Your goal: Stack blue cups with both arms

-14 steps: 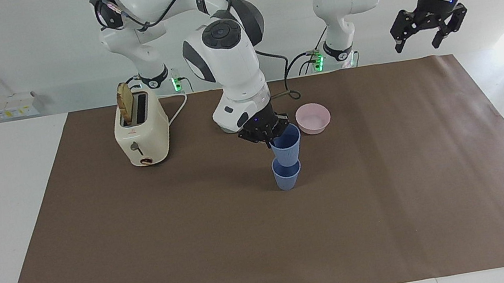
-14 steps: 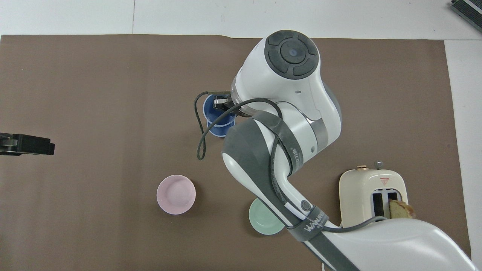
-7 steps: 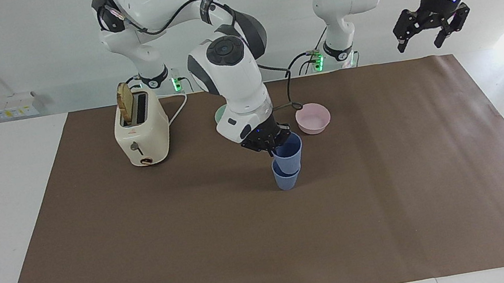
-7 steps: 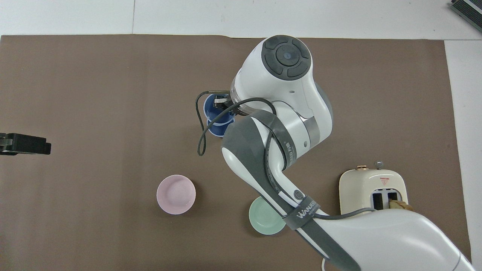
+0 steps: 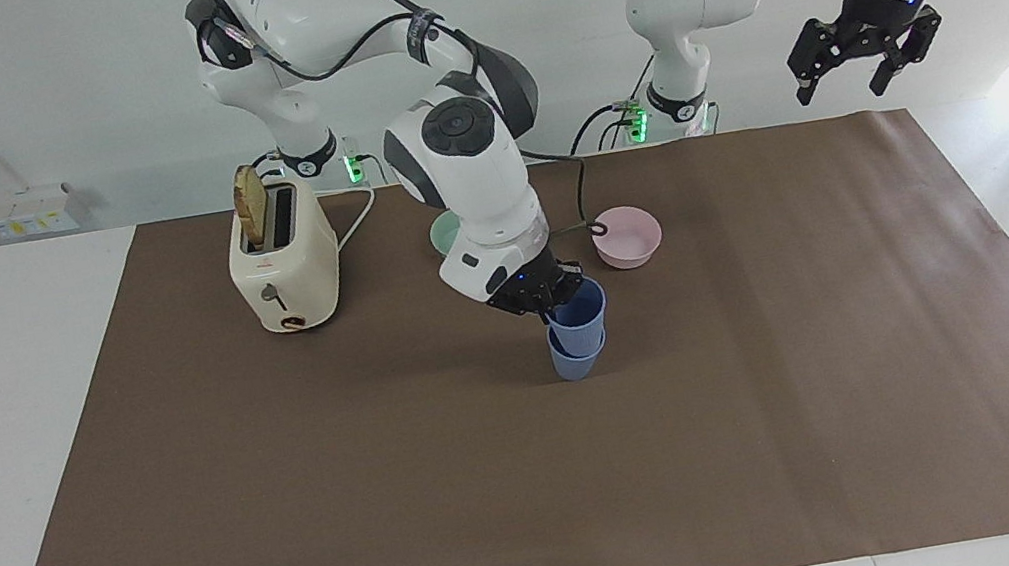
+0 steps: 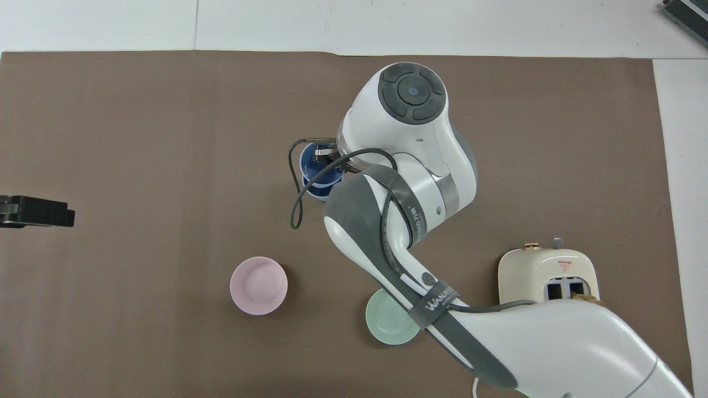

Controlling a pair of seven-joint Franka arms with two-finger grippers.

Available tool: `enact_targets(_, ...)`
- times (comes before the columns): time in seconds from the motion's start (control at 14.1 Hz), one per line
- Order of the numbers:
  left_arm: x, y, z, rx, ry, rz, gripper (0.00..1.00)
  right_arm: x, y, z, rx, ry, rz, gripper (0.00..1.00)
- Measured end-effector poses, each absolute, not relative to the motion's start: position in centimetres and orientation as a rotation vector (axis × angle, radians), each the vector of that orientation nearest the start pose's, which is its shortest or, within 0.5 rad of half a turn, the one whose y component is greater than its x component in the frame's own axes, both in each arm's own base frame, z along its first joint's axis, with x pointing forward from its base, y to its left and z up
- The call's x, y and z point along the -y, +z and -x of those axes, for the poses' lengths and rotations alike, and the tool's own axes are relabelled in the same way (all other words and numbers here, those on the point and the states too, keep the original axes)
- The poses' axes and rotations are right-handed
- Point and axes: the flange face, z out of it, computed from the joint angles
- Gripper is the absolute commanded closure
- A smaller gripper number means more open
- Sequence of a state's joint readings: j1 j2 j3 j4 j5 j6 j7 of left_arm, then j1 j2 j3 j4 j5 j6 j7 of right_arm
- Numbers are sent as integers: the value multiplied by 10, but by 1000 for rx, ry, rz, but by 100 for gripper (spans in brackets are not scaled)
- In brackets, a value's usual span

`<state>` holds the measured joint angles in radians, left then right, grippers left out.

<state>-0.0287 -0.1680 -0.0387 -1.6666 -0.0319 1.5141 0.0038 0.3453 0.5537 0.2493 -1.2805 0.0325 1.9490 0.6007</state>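
Note:
Two blue cups are in the middle of the brown mat. The lower blue cup [image 5: 575, 365] stands upright on the mat. The upper blue cup [image 5: 582, 311] sits partly inside it, tilted a little. My right gripper [image 5: 553, 305] is shut on the upper cup's rim, one finger inside it. In the overhead view the cups [image 6: 316, 182] show as two overlapping rims, partly hidden under the right gripper [image 6: 323, 155] and its wrist. My left gripper [image 5: 864, 60] is open and empty, raised high over the left arm's end of the mat, and waits; it also shows in the overhead view [image 6: 34, 211].
A cream toaster [image 5: 283, 257] with a slice of toast stands toward the right arm's end. A pink bowl [image 5: 627, 236] and a mint-green bowl [image 6: 390, 326] lie nearer to the robots than the cups. A cable loop [image 6: 296, 204] hangs beside the cups.
My right gripper has come down with the upper cup, which now sits deeper in the standing cup. The left gripper has stayed high, almost still.

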Motion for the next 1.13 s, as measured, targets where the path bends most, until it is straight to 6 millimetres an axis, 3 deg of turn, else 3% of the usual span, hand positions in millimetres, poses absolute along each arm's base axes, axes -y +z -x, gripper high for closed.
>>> enact_targets(0.92, 39, 663, -494, -115, -23, 3165, 0, -373, 418, -615, -75, 35, 2966, 100)
enact_targets(0.99, 39, 663, -494, -115, -23, 3165, 0, -373, 415, -615, -74, 35, 2966, 54)
enact_targets(1.13, 39, 663, -494, -115, -23, 3165, 0, -373, 413, -615, -74, 36, 2966, 35)
